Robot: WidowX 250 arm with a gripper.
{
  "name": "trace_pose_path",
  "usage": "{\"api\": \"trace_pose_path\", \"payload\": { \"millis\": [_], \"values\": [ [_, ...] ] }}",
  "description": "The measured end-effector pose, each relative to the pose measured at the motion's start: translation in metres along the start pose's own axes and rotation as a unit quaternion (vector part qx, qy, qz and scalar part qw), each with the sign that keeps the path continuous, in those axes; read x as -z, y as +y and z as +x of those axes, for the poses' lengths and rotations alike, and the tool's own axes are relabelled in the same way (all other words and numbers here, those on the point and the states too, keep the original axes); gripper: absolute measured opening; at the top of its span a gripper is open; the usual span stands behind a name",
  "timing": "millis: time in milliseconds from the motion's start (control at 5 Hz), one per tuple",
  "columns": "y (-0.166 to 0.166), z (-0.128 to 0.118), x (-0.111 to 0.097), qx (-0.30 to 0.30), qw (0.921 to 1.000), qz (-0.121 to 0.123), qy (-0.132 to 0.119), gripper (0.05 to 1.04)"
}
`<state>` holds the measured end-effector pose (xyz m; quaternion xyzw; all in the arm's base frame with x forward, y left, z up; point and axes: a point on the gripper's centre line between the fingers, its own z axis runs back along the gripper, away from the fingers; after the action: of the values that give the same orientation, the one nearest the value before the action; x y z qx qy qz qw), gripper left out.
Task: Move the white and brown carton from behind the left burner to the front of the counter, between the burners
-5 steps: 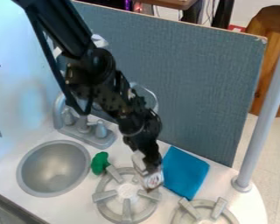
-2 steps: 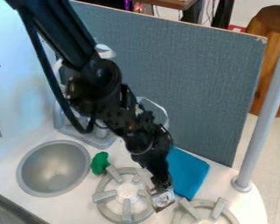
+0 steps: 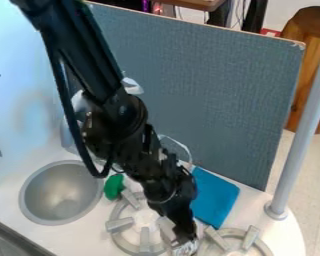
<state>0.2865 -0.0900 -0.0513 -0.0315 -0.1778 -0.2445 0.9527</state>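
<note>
In the camera view, my black arm slants down from the upper left, and my black two-finger gripper [image 3: 181, 240] hangs low near the bottom edge. I am clamped on a small silvery-white object with printing on it [image 3: 185, 248], perhaps a can; its pale side shows along my left in the view, and its printed part sits right at my tip. I hold it tilted, over the gap between two grey toy burners, at the right-hand side of the left burner [image 3: 120, 224] and just beside the right burner [image 3: 251, 237]. I cannot tell whether it touches the white countertop [image 3: 89, 234]. Behind me and to the right, a flat blue piece, cloth-like and roughly rectangular [image 3: 217, 196], lies near the upright textured grey panel [image 3: 223, 95]. To the left of my arm, a rounded green object [image 3: 114, 186] sits at the back left of the left burner, close to one of its prongs, and farther left is the round grey sink basin [image 3: 61, 192]. Behind my arm I can make out part of a clear curved rim [image 3: 183, 149]; the rest is hidden. A slim grey pole [image 3: 303, 122] stands on the counter at the right.
</note>
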Motion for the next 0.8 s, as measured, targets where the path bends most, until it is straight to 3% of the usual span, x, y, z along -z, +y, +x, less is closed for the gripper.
{"api": "trace_pose_path", "payload": {
  "millis": [400,800],
  "values": [
    [-0.001,-0.014,0.016,-0.025,0.9995,0.008,0.018,0.821],
    [-0.012,-0.007,0.041,-0.034,0.9987,0.011,0.037,0.821]
  ]
}}
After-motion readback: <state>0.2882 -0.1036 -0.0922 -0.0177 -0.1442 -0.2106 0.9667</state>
